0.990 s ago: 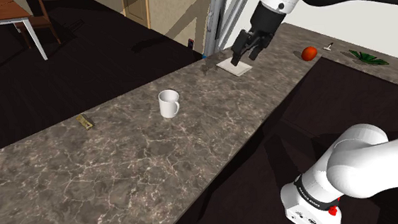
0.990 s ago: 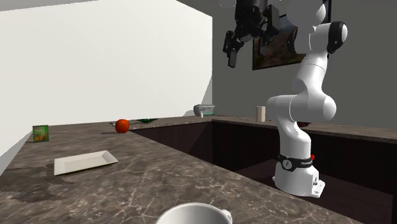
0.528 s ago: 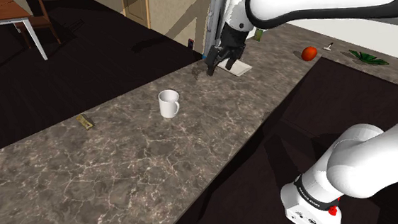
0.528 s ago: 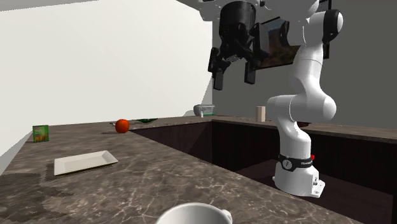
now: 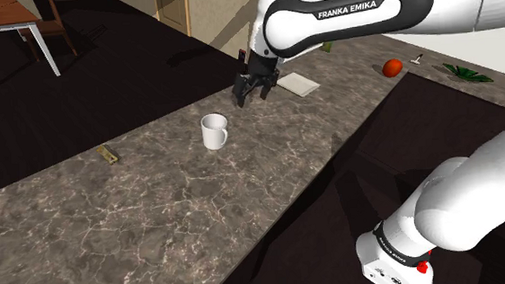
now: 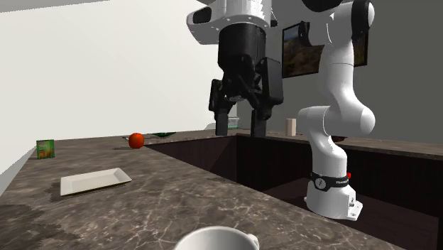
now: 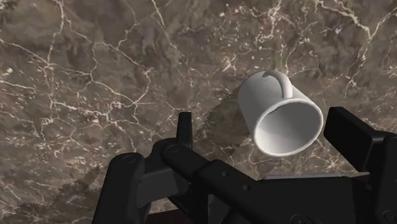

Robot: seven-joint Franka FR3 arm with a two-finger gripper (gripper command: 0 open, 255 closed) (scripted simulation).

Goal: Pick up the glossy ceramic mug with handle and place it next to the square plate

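- I observed the gripper (image 6: 239, 132) with its two black fingers (image 6: 221, 122) standing apart and nothing between them.
- In the shoulder view, the gripper hung above the dark veined stone counter (image 5: 155, 201), between the white mug (image 5: 213, 132) and the white square plate (image 5: 298, 84).
- The mug stood upright on the counter, mouth up, touching neither finger. It lay toward the shoulder view's left of the gripper and apart from the plate.
- In the wrist view, I looked down into the mug's open mouth, with its handle (image 7: 274, 76) on the side away from the fingers.
- The plate lay flat near the counter's far end.
- A red round fruit (image 5: 392, 67) sat farther along the counter beyond the plate, and a small green box (image 6: 46, 148) stood near the wall.
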